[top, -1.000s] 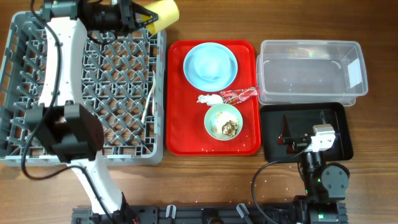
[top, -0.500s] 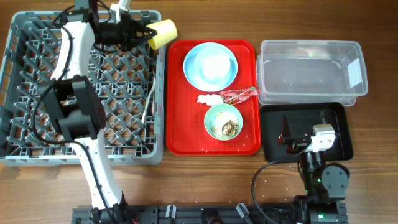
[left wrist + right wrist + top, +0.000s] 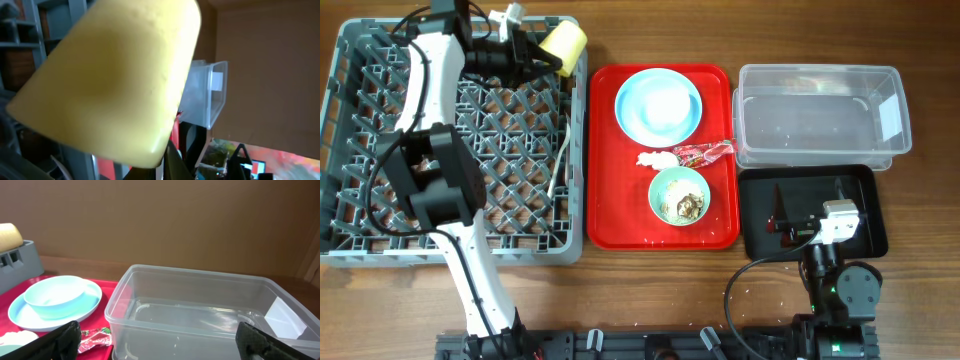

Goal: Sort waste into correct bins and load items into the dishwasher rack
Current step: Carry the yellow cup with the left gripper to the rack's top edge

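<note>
Wooden table [image 3: 920, 300] lay under everything, with the grey rack [image 3: 520, 255] filling its left side. At the rack's far right corner the left claw [image 3: 544, 50] was pinching the yellow cup [image 3: 565, 41]. The cup hung tilted on its side over the rim, not yet among the pegs, and that cup [image 3: 115, 75] almost filled the wrist view as a yellow blur. To do this step well, I judged the cup should go a little inward from the rim, turn mouth down, and be lowered between pegs until it sat steady before the fingers parted. Letting go this close to the edge risked it toppling toward the red tray [image 3: 610, 215] just beside. The white utensil [image 3: 560, 165] lying along the rack's right side was best avoided. Behind the claw the wrist pointed sideways toward the tray, roughly level, and the white forearm ran back across the rack to a dark elbow over its middle, then on to the base at the near edge. The right claw [image 3: 157, 330] rested spread and empty over the black tray [image 3: 865, 185], facing the clear tub [image 3: 817, 70]. On the red tray waited the blue bowl [image 3: 662, 102] on its plate [image 3: 623, 118], the napkin [image 3: 655, 158], the red wrapper [image 3: 705, 152] and the green bowl [image 3: 659, 181] with scraps.
</note>
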You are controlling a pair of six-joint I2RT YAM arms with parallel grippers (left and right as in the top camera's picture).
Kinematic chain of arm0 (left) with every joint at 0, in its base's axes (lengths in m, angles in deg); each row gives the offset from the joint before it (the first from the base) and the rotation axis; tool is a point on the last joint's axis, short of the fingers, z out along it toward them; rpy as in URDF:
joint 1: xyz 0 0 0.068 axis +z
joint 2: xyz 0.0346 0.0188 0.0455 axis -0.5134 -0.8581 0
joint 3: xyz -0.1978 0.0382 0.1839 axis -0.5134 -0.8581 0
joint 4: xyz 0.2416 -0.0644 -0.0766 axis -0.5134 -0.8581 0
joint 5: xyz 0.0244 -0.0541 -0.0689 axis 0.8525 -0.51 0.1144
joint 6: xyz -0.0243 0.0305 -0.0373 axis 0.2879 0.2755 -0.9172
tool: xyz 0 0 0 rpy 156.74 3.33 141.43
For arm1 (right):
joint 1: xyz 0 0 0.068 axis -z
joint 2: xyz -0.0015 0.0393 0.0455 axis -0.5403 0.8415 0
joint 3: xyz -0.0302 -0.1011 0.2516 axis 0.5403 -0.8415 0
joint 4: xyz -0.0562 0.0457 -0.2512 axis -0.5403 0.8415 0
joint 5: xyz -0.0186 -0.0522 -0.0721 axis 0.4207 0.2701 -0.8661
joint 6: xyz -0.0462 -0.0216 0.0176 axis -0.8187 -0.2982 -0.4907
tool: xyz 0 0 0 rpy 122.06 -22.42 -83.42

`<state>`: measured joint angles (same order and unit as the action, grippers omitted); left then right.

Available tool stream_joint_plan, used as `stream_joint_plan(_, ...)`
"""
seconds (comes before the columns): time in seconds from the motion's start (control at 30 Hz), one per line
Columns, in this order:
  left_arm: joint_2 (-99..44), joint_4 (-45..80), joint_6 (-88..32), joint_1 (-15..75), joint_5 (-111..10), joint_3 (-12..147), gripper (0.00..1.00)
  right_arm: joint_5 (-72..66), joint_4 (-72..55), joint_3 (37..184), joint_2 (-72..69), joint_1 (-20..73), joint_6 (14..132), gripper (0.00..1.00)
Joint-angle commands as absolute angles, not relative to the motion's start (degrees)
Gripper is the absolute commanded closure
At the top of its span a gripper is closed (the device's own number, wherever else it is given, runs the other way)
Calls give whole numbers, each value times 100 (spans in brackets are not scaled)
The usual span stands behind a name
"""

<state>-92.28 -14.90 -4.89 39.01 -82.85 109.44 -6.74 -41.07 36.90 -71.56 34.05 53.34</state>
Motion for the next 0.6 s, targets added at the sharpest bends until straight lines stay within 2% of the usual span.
stream_joint_plan(0.0, -9556, -1472, -360, 4043, -6597, 10824, 96, -667, -4124, 3684, -7182, 3440, 5336, 0)
stream_joint_plan(0.1, -9556, -1459, -358, 4037, -6291, 10824, 96, -667, -4124, 3684, -7182, 3440, 5336, 0)
stream_joint_plan(0.2, -9556, -1448, -98, 4008, -6276, 10824, 96, -667, -4124, 3684, -7182, 3440, 5338, 0)
stream_joint_plan(0.57, -9283, -1745, -275, 3973, -6368, 10830, 96, -667, -4124, 3684, -7182, 3440, 5338, 0)
